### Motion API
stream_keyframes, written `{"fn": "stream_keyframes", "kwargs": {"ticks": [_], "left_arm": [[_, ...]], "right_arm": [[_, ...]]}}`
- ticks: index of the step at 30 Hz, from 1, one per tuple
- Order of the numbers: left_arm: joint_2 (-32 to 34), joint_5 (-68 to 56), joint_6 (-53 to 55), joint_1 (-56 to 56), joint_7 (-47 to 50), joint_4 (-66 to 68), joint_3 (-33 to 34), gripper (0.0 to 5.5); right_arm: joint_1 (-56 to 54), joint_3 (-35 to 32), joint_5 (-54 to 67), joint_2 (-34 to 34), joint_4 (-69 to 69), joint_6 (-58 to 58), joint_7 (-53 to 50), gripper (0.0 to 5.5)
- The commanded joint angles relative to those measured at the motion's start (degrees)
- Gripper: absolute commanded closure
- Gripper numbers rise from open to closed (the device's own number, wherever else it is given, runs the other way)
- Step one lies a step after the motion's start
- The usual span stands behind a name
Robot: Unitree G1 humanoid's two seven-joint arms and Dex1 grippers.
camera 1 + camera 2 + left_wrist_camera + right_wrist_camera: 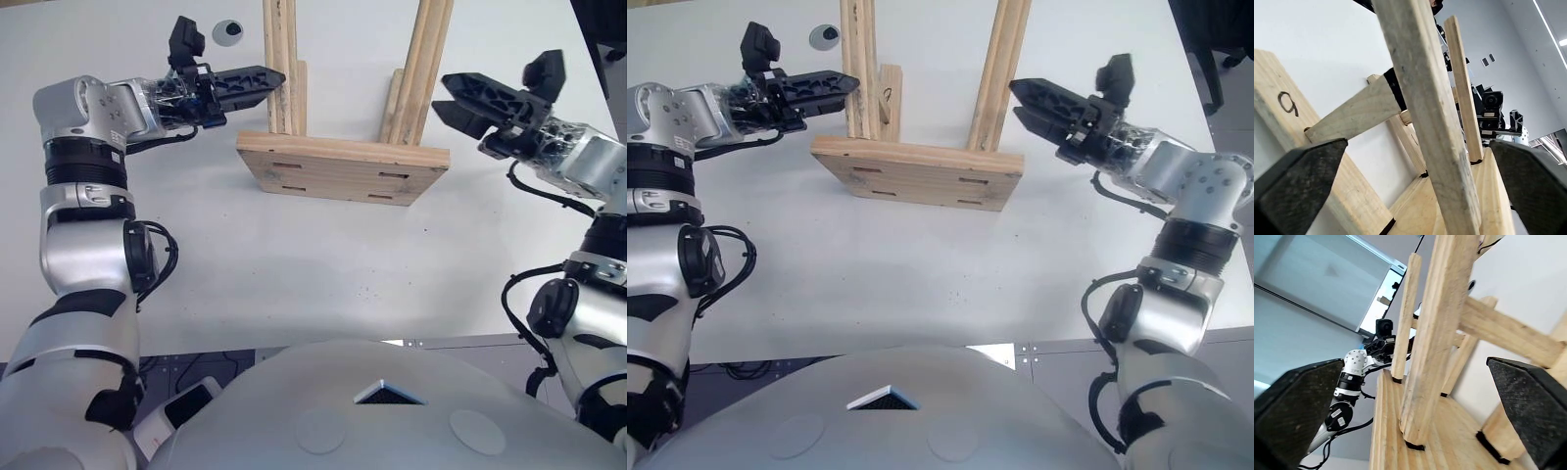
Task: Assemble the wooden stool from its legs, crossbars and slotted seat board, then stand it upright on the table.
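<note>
Stool (921, 168) on its side, mid-counter (294, 284); seat board (343, 168) faces near, legs (423, 69) run far, feet cut off. Left pincer (274, 78) apart astride left legs, contact unclear. Right pincer (443, 95) apart beside right legs.

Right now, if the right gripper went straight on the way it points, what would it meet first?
Most likely the stool's right leg: the right gripper points at it with jaws open, and the right wrist view shows that leg centred between them. Depth is unclear.

The seat board (343, 168) sits on the table (294, 274), legs (279, 59) extending behind it.
</note>
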Motion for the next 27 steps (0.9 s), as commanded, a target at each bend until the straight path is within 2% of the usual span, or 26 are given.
{"fn": "stream_keyframes", "kwargs": {"ticks": [1,3,10,22,27], "left_arm": [[-0.08,0.1,1.4,-2.43,-0.75,0.69,-0.24,0.55],[-0.28,0.11,2.02,-2.71,-1.25,0.65,-0.64,0.83],[-0.68,0.42,3.14,-2.44,-1.89,0.21,-1.41,1.76],[-0.45,0.45,3.87,-0.64,-2.82,-0.79,-2.55,3.73],[-0.61,0.21,4.74,-0.24,-3.22,-1.11,-2.71,4.12]], "right_arm": [[-3.24,0.42,0.01,1.7,1.97,3.35,-2.5,0.1],[-3.96,0.54,-0.18,2.35,2.59,4.08,-3.33,0.1],[-5.72,-0.21,-0.17,3.86,3.86,5.58,-5.06,1.14],[-6.2,-1.36,-0.33,6.71,4.89,5.9,-7.58,3.29],[-6.55,-2.04,-0.47,7.17,5.19,6.18,-7.98,4.05]]}}
